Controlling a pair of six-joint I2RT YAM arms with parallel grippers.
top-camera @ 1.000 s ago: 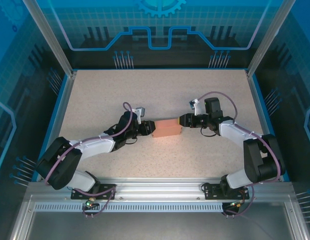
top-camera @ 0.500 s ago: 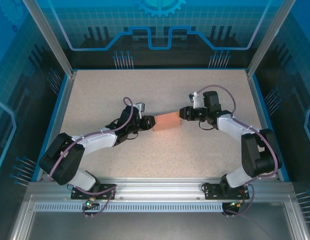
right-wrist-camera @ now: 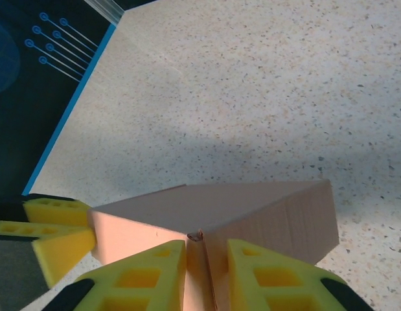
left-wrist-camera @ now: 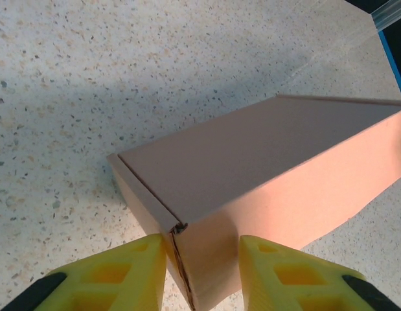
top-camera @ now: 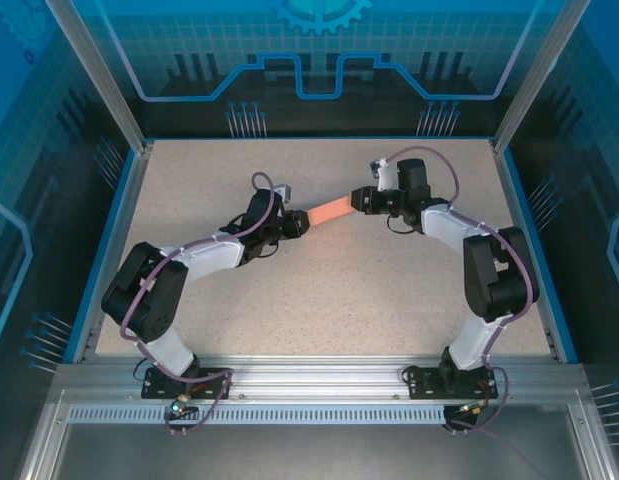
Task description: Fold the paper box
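Quick update: in the last sec both arms carried the paper box away from the near edge. It's now mid-table toward the back, and turned so it looks way thinner from the top cam. Right gripper narrowed down and is pinching the box's right end edge. Left gripper is partly closed on the opposite end corner, same as before. Box looks fully formed imo, so prob just final squaring. Can't tell if it's off the table.

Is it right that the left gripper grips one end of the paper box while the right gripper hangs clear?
No: the right gripper is not clear; it clamps the other end of the paper box, as the right wrist view shows. The left gripper does grip one end.
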